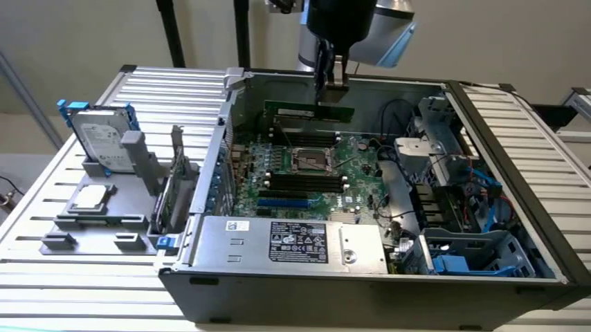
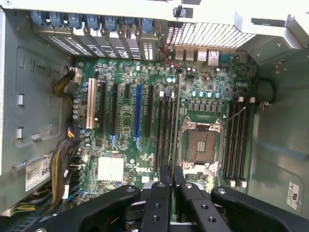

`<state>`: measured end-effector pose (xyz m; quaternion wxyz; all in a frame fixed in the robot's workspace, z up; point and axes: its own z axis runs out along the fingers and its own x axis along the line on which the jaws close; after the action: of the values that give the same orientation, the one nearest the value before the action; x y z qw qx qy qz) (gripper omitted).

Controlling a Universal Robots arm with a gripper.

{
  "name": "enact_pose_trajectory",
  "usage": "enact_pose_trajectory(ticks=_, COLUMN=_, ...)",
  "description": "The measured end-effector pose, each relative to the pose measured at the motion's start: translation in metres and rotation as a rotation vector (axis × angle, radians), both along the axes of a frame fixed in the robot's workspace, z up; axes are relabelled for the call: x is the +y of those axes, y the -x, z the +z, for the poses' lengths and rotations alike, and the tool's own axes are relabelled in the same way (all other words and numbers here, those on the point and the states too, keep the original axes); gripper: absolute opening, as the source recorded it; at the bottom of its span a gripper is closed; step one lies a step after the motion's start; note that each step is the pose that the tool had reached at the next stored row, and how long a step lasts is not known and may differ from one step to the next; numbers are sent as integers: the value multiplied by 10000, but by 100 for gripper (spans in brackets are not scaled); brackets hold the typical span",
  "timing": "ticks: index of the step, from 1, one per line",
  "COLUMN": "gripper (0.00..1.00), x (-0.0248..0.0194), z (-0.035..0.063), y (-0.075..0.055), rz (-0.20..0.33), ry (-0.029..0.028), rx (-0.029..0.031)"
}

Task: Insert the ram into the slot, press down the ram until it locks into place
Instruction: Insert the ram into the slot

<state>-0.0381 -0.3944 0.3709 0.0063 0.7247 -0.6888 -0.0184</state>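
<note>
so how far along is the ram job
Done: the ram is picked up, clamped on edge in the gripper. In hand: it hangs over the slots beside the CPU socket inside the case. Left: it doesn't look seated in a slot yet, nor pressed down to lock.

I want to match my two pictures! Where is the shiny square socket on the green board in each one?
Exterior view: the socket sits mid-board, between two groups of black slots.
Wrist view: the socket lies between the same black slots.
Shared landmark: the long blue slot, just past one group of black slots.
</note>
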Motion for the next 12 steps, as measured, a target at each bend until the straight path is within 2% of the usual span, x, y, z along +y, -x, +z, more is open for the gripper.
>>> enact_pose_trajectory(ticks=8, gripper=13, x=0, z=-145, y=0, rz=526, ry=1, rx=1)
enact_pose_trajectory(ticks=12, gripper=13, x=-2, z=-219, y=1, rz=567, ry=0, rx=0)
